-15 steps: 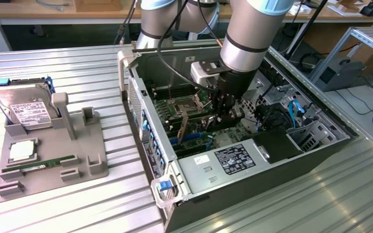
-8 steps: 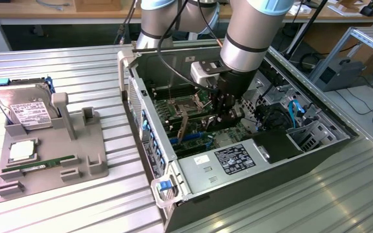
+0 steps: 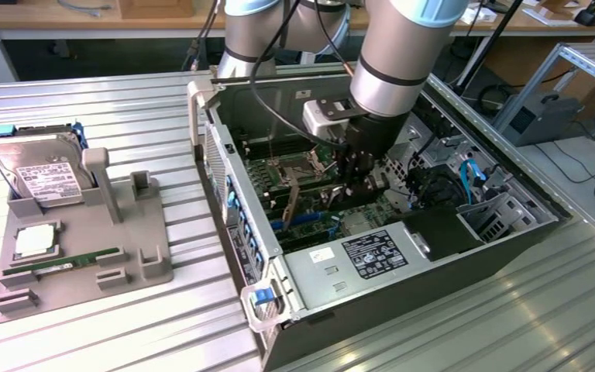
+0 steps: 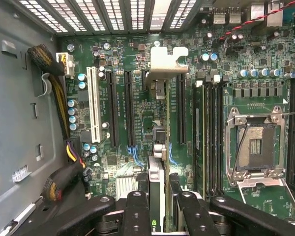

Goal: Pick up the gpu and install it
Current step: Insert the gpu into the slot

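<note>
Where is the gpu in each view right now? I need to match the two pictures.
Exterior view: the gpu stands on edge inside the open case, below the gripper, over the motherboard.
Wrist view: the gpu runs edge-on up the middle from between the fingers, its metal bracket at the far end.
Shared landmark: the CPU socket beside the card.

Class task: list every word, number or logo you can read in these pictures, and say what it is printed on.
None can be read.
Hard drive's white label: too small.
Black label on the silver box: too small.
Motherboard print: blurred.
</note>
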